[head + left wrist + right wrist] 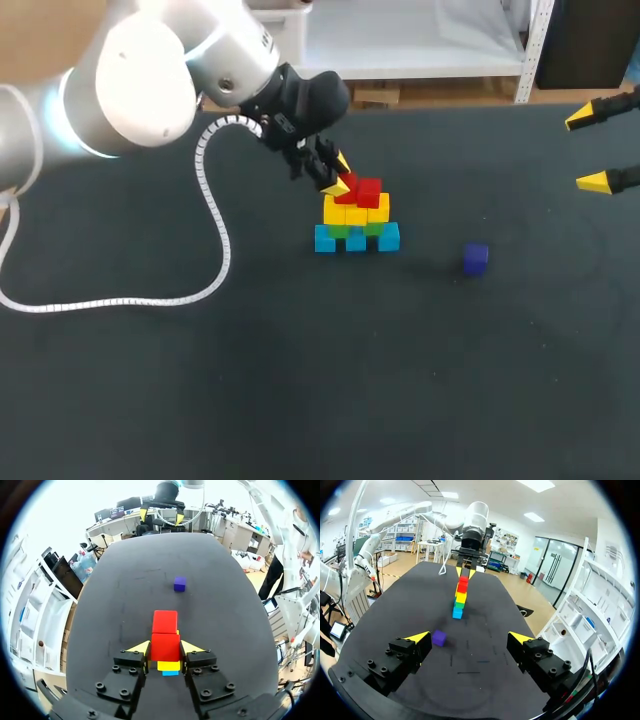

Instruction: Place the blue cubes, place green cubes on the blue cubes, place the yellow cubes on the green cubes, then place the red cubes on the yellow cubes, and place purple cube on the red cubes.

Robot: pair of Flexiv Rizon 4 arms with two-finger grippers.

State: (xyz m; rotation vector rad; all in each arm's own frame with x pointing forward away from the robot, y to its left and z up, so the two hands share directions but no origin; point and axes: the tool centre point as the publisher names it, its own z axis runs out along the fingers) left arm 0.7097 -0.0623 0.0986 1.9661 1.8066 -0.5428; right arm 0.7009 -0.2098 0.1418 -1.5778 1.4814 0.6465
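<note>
A small pyramid of cubes stands mid-table: a row of blue cubes (356,240) at the base, green cubes (340,230) on them, yellow cubes (357,213) above. One red cube (369,192) rests on the yellow layer. My left gripper (340,176) is shut on a second red cube (165,646), right beside the first red cube (165,621) at the top of the pile. The purple cube (475,258) lies alone on the table to the right of the pyramid. My right gripper (590,150) hangs open at the far right, with nothing between its fingers.
The white coiled cable (212,215) of my left arm loops over the table's left half. In the right wrist view the purple cube (439,638) lies ahead of the open right gripper (470,639), with the pyramid (460,597) farther on.
</note>
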